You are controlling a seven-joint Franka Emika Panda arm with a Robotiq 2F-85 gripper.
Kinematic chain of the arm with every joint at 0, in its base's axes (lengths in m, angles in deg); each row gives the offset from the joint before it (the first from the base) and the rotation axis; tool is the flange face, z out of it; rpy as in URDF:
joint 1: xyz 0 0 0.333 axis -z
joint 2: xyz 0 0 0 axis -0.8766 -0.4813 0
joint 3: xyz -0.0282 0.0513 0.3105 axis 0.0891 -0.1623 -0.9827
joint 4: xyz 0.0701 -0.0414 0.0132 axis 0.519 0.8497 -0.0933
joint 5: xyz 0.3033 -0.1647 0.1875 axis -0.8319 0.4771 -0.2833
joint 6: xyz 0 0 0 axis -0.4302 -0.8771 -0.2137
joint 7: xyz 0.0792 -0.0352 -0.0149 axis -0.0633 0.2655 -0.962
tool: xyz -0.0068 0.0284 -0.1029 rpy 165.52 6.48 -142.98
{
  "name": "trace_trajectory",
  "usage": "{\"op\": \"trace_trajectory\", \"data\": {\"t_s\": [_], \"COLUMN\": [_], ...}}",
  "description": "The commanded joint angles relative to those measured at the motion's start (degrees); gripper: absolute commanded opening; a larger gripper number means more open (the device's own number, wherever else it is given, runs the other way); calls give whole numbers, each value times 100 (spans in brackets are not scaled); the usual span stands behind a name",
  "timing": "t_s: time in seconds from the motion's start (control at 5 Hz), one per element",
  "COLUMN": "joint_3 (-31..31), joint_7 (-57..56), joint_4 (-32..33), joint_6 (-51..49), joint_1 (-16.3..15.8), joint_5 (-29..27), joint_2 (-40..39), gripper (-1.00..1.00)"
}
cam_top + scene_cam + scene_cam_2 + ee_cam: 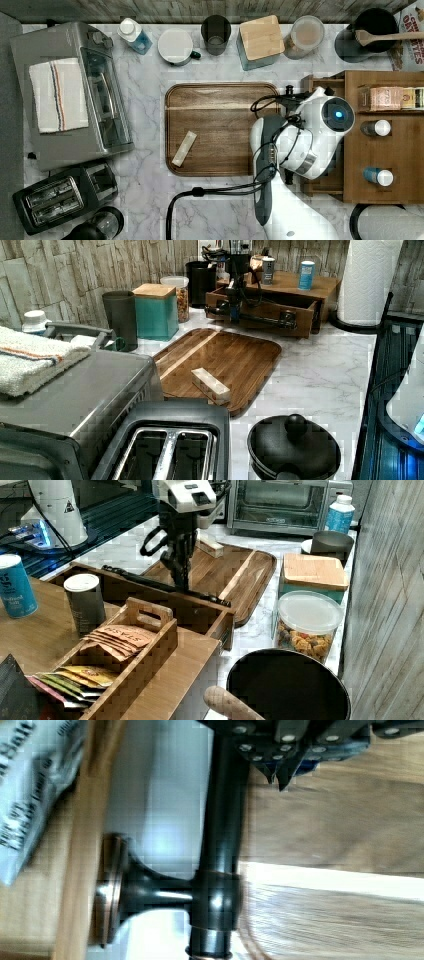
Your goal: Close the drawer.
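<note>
One push was what the step called for, I judged: straight and square against the thin black metal bar handle (165, 584), kept near its middle so the shallow medium-brown wooden drawer (197, 611) ran in without skewing. The black two-fingered hand (181, 582) stood at that bar, pointing down; whether its fingers gripped the bar I could not tell. The drawer stood pulled out of the wooden cabinet (165, 680), its front near the dark rounded-corner wooden tray (250, 575) on the marble surface (260, 630).
</note>
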Motion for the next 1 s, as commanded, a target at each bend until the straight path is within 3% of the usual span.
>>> {"op": "trace_trajectory", "data": {"t_s": [0.2,0.6,0.8,1.0], "joint_3": [889,1516,1709,1777], "joint_7": [-1578,-952,-345,-376], "joint_4": [-1272,-1379,-1378,-1377], "joint_6": [465,523,303,303], "joint_1": [1169,959,681,617], "joint_5": [11,727,862,818], "joint_2": [-616,-719,-711,-721], "gripper": [-100,-100,-100,-100]}}
